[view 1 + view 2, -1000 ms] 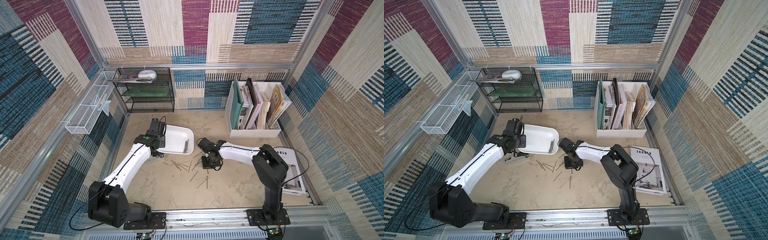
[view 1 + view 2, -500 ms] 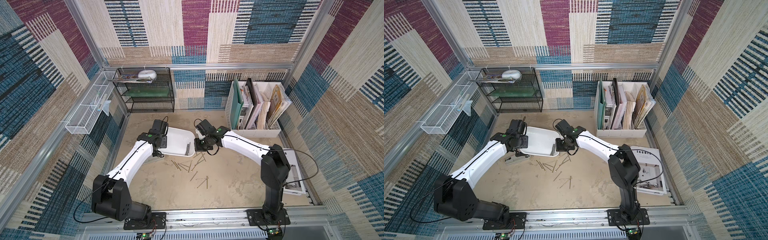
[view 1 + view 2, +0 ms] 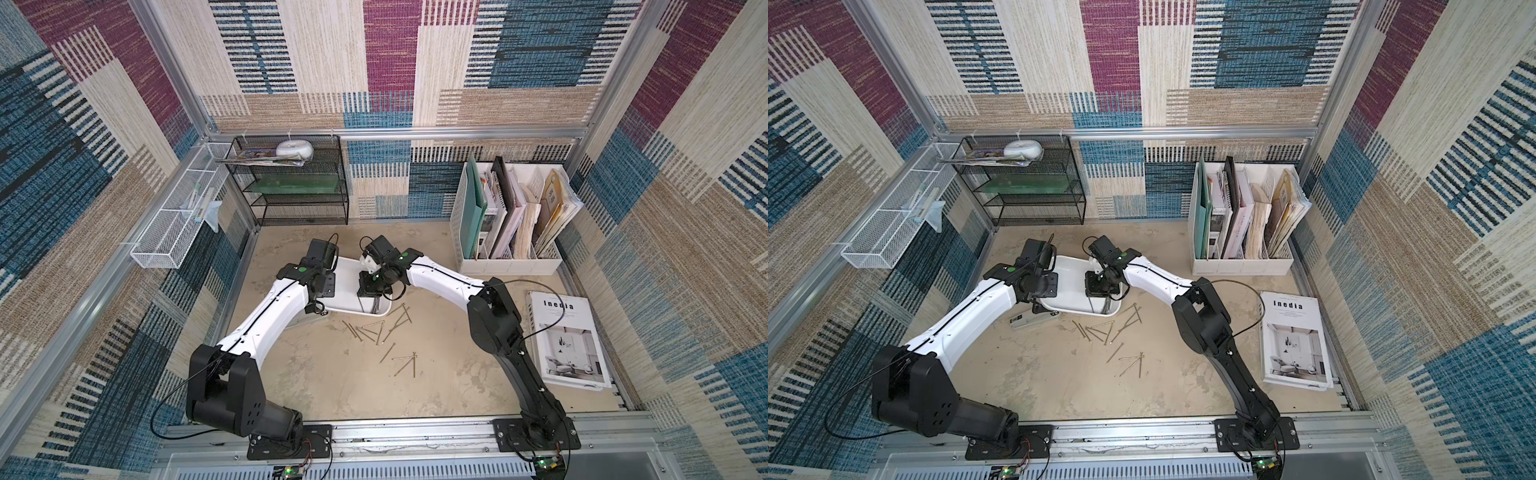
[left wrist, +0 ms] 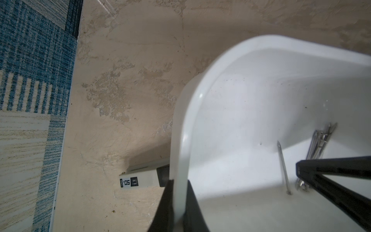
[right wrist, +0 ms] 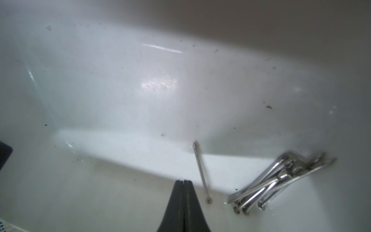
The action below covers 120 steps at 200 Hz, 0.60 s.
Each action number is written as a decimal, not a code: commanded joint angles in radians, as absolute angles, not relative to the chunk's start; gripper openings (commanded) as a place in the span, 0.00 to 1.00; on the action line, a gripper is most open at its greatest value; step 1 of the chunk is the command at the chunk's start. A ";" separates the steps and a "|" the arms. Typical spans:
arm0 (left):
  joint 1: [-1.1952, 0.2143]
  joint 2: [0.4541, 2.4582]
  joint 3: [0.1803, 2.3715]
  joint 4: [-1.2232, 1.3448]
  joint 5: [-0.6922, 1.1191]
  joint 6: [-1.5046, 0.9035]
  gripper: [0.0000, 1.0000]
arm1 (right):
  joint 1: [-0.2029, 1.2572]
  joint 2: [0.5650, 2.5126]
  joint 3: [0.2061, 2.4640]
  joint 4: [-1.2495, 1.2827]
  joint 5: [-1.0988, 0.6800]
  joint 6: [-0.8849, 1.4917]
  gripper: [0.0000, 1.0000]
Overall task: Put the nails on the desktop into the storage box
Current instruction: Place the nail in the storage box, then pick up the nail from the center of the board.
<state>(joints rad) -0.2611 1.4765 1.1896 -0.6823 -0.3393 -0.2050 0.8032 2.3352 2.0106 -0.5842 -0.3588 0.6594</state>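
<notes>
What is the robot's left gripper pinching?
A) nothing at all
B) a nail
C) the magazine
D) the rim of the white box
D: in the left wrist view the left gripper is clamped on the rim of the white storage box, one black jaw on each side of the wall.

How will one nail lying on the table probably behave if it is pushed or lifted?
Probably stiff: each nail looks straight. Thin and round, it may roll when pushed. As it is smooth metal lying flat on the table, it could be hard to grip.
</notes>
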 commanded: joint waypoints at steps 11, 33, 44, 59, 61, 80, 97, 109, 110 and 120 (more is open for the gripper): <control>-0.262 1.483 1.198 -0.679 -0.324 -0.209 0.00 | 0.799 2.320 1.971 -0.544 -0.373 0.684 0.01; -0.262 1.485 1.199 -0.680 -0.322 -0.207 0.00 | 0.792 2.260 1.937 -0.548 -0.330 0.671 0.14; -0.261 1.486 1.198 -0.679 -0.321 -0.206 0.00 | 0.787 2.208 1.912 -0.555 -0.301 0.660 0.18; -0.262 1.486 1.198 -0.681 -0.321 -0.205 0.00 | 0.787 2.126 1.863 -0.572 -0.258 0.639 0.22; -0.262 1.486 1.199 -0.681 -0.321 -0.206 0.00 | 0.787 2.113 1.854 -0.573 -0.252 0.636 0.22; -0.262 1.489 1.200 -0.682 -0.318 -0.204 0.00 | 0.785 1.983 1.736 -0.572 -0.200 0.625 0.25; -0.262 1.492 1.203 -0.682 -0.315 -0.202 0.00 | 0.782 1.865 1.579 -0.547 -0.169 0.628 0.27; -0.262 1.496 1.204 -0.685 -0.311 -0.199 0.00 | 0.779 1.797 1.466 -0.538 -0.149 0.642 0.29; -0.262 1.496 1.204 -0.685 -0.310 -0.198 0.00 | 0.777 1.792 1.457 -0.538 -0.147 0.643 0.29; -0.263 1.502 1.210 -0.691 -0.305 -0.192 0.00 | 0.773 1.744 1.368 -0.534 -0.131 0.659 0.29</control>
<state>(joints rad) -0.2611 1.4918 1.1954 -0.6910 -0.3157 -0.2043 0.7811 1.8297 1.5246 -0.5278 -0.2089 0.6395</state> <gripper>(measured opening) 0.106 0.289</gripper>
